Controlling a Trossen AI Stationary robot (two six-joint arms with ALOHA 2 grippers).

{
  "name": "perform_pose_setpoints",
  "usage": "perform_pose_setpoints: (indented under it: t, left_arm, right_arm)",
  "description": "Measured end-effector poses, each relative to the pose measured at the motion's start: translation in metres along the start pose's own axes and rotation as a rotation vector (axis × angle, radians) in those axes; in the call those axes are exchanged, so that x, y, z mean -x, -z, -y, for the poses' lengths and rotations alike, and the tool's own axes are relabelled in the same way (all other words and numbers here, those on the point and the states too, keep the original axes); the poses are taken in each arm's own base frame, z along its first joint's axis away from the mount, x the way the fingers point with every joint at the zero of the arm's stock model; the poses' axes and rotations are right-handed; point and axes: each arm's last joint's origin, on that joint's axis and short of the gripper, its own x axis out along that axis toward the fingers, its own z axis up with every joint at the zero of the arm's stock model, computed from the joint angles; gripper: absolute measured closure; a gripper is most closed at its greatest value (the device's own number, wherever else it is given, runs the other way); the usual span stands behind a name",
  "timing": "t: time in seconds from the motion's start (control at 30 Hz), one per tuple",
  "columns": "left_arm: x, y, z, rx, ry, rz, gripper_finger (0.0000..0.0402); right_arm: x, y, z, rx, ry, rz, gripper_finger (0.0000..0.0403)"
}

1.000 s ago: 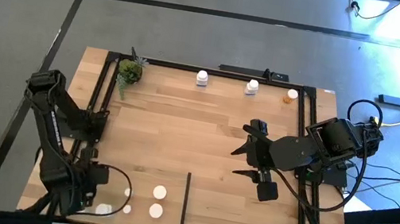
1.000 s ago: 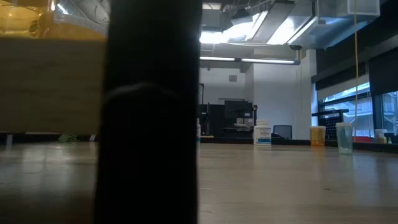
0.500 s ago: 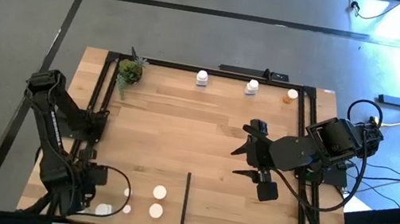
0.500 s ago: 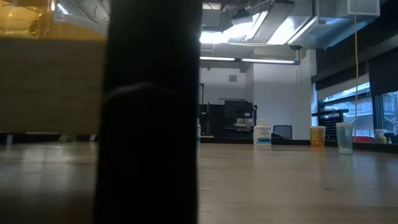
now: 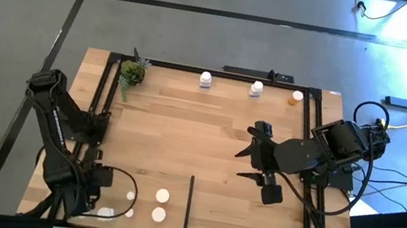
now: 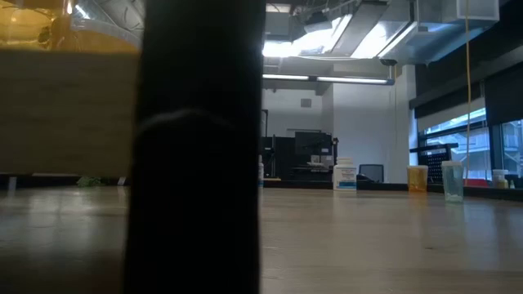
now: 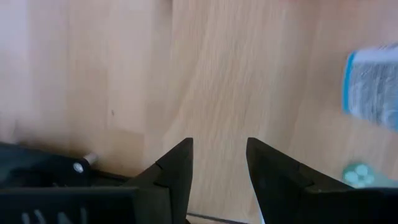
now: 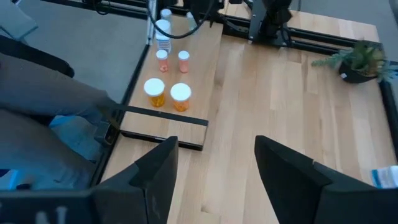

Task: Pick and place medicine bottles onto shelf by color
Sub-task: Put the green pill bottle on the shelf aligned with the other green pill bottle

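I judge I'm between picks. My left pincer hangs with its fingers apart and empty over the near-left corner, beside the cluster of medicine bottles left of the divider strip. Next I'd line up over one bottle and lower. My right pincer waits wide over the shelf, right of centre. The light-wood surface carries a potted plant far left; grey floor surrounds it.

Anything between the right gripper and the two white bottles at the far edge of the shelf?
Nothing: in the high view only bare wood separates the right gripper from the two white bottles on the shelf.
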Motion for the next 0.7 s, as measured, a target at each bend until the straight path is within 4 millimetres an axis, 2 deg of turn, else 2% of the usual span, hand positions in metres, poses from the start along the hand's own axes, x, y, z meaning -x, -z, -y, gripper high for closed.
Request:
perform_pose_setpoints:
  t: [0.17,0.33,0.57,0.7]
  left_arm:
    - [0.02,-0.017,-0.009,0.0,-0.023,0.13,0.026]
    - [0.04,-0.035,-0.026,0.059,-0.075,0.288,0.026]
    - [0.054,-0.064,-0.058,0.162,-0.099,0.366,0.0259]
    - [0.059,-0.074,-0.075,0.19,-0.096,0.381,0.0259]
  right_arm:
    - [0.0,0.004,0.003,0.002,0.084,-0.03,0.0188]
    - [0.001,0.02,0.007,-0.089,0.164,-0.179,0.0188]
    - [-0.022,0.037,0.005,-0.236,0.237,-0.297,0.0188]
    - [-0.037,0.054,0.006,-0.285,0.277,-0.377,0.0188]
